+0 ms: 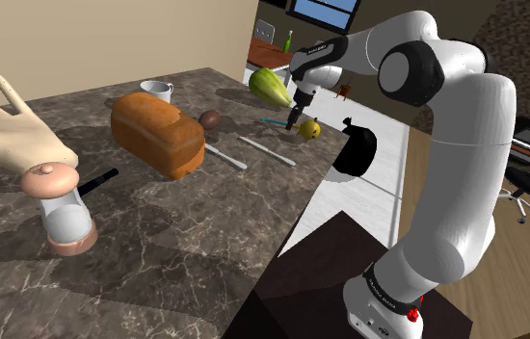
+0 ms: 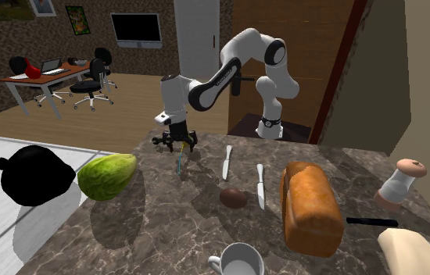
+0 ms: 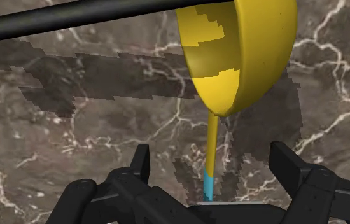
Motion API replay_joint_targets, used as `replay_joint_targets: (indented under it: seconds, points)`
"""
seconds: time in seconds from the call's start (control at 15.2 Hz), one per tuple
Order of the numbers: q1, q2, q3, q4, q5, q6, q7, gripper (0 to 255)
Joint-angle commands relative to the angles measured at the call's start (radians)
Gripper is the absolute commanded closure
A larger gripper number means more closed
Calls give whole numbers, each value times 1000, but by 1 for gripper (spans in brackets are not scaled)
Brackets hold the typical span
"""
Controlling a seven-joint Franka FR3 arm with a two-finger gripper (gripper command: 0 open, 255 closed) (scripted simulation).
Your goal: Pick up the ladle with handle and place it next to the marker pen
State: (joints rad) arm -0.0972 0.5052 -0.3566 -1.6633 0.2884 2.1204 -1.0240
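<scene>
The ladle has a yellow bowl [image 3: 240,54] and a long black handle [image 3: 72,16]. It lies on the dark marble counter [image 1: 186,241] just beyond my fingertips; its bowl [image 1: 310,128] shows near the counter's far edge in the shoulder view. A thin yellow marker pen with a cyan end [image 3: 210,162] lies right beside the bowl and runs between my fingers. The pen [image 2: 179,162] also shows as a cyan line [image 1: 271,120]. My black gripper [image 3: 215,172] hovers low over both, open, touching neither. Seen from outside, the gripper [image 1: 295,117] [image 2: 176,142] points down at the counter.
Two knives [image 1: 266,150] [image 1: 225,156] and a brown ball [image 1: 210,118] lie by a bread loaf [image 1: 157,132]. A green cabbage [image 2: 106,175], white mug [image 1: 157,91], model hand [image 1: 8,135] and grinder [image 1: 66,207] also stand here. A black bag [image 2: 34,176] sits off the counter's edge.
</scene>
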Motion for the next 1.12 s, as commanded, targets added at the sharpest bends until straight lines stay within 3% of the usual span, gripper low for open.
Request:
replay_joint_targets:
  seconds: [0.0, 0.26, 0.33, 1.06]
  points:
    - [0, 1, 0, -1, 1, 2, 0, 0]
    - [0, 1, 0, -1, 1, 2, 0, 0]
    - [0, 1, 0, -1, 1, 2, 0, 255]
    - [2, -11, -3, 8, -6, -18, 5, 255]
